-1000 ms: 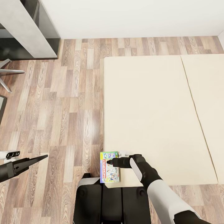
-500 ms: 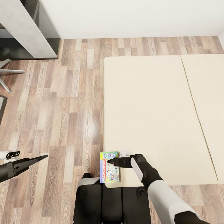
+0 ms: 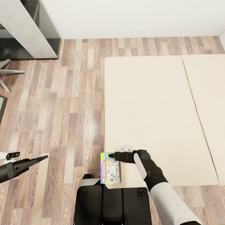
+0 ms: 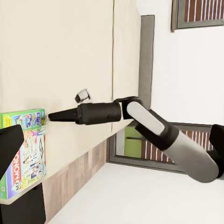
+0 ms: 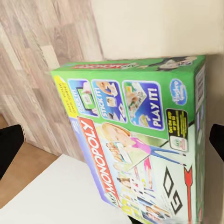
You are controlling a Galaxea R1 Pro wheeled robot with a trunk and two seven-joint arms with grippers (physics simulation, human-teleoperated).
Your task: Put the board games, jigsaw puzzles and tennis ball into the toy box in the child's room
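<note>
**Right fingers spread at the far end of the green board game**

The right gripper (image 3: 112, 155) hangs with fingers parted and nothing held; in its wrist view the dark tips sit wide to either side of the board game (image 5: 135, 140). The box lies just ahead and below, at the bed (image 3: 156, 109) corner, long axis running back toward the robot. The left gripper (image 3: 42, 158) is well apart over the floor; its jaws cannot be judged. Whether the tips touch the box is unclear.

The green-white board game (image 5: 135, 140) cover reads "MONOPOLY", "PLAY IT!" and "CLICK IT".
</note>
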